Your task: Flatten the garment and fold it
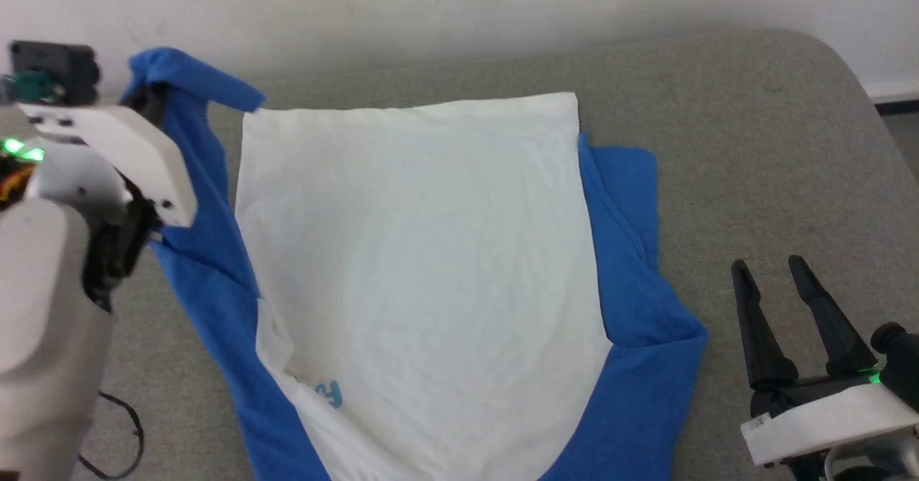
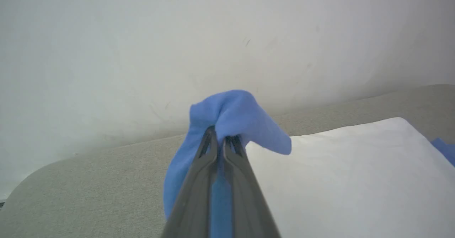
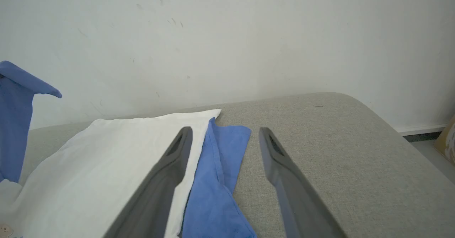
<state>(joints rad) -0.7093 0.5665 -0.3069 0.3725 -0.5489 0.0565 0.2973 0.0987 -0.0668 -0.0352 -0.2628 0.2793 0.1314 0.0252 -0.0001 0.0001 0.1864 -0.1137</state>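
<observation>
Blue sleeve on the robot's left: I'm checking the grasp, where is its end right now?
In the head view the sleeve end is raised at the far left, pinched in the left gripper, beside the white body's far corner.

White shells (image 1: 129,143), blk right claw (image 1: 768,264), green LEDs (image 1: 18,149), blk cable (image 1: 138,431).

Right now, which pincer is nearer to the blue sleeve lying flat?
Right. The right pincer stands open beside that sleeve, not touching it; the left pincer is across the shirt, shut on the raised sleeve.
</observation>
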